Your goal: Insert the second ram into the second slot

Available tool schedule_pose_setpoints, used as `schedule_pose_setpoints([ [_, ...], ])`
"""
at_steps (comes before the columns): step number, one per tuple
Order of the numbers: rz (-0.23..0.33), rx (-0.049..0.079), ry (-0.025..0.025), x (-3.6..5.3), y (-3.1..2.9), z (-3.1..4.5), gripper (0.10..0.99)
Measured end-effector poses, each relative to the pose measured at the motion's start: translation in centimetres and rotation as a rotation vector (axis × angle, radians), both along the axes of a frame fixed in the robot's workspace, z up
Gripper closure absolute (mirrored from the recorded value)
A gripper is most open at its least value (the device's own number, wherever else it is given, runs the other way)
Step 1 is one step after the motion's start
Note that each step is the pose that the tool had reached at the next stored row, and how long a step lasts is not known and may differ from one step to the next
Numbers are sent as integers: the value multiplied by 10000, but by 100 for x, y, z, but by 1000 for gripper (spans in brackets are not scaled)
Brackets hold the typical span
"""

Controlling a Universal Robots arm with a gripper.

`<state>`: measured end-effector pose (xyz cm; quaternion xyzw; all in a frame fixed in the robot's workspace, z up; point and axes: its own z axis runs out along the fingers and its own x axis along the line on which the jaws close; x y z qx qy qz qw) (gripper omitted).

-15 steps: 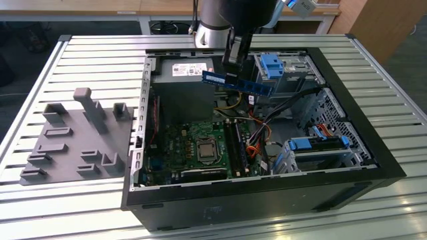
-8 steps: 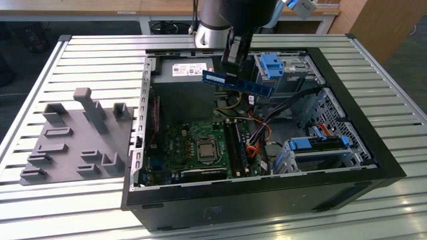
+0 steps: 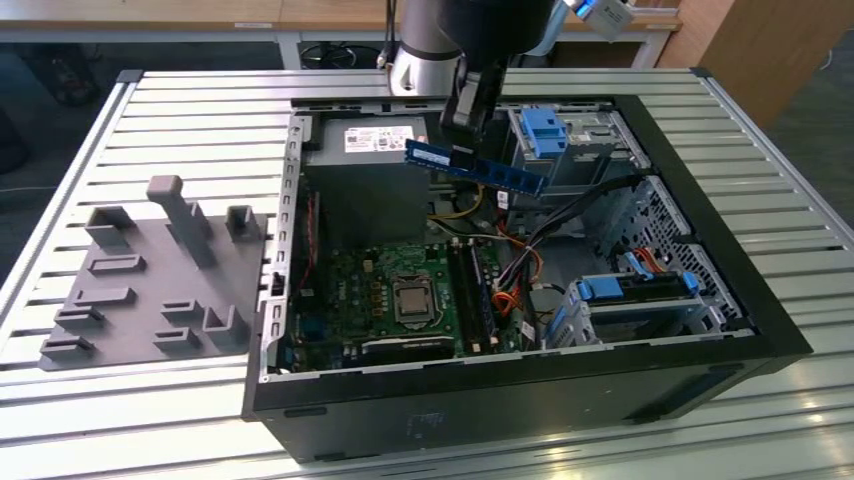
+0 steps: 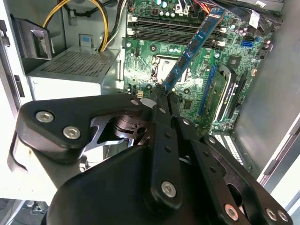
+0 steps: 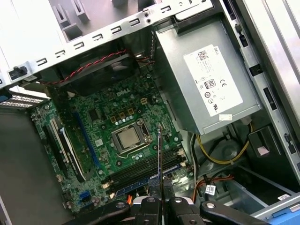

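Observation:
My gripper [image 3: 461, 148] is shut on the second ram [image 3: 497, 173], a thin blue stick with dark chips. It holds the stick near its middle, in the air above the open computer case [image 3: 694, 230]. In the second wrist view the second ram [image 4: 194, 44] juts out from the gripper [image 4: 161, 96] over the motherboard [image 4: 154, 56]. In the first wrist view the stick [image 5: 159, 154] appears edge-on above the gripper [image 5: 159, 190]. The long memory slots [image 3: 471, 290] [image 4: 168, 32] [image 5: 140, 172] lie below it, apart from it. I cannot tell which of them is the second slot.
The case holds a grey power supply [image 3: 367, 150], blue drive brackets [image 3: 545, 132] [image 3: 638, 288], loose cables [image 3: 527, 262] and the processor socket [image 3: 407, 298]. A grey moulded fixture [image 3: 147, 285] lies on the slatted table [image 3: 174, 110], on the exterior view's left.

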<state>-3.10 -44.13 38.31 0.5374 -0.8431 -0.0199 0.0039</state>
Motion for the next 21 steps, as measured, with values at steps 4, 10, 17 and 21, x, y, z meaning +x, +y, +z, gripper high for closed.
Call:
schedule_pose_setpoints([
  [4,-147,0,0,0,0,0,949],
  [10,-354,0,0,0,0,0,949],
  [17,-621,0,0,0,0,0,949],
  [21,-898,1,0,0,0,0,949],
])
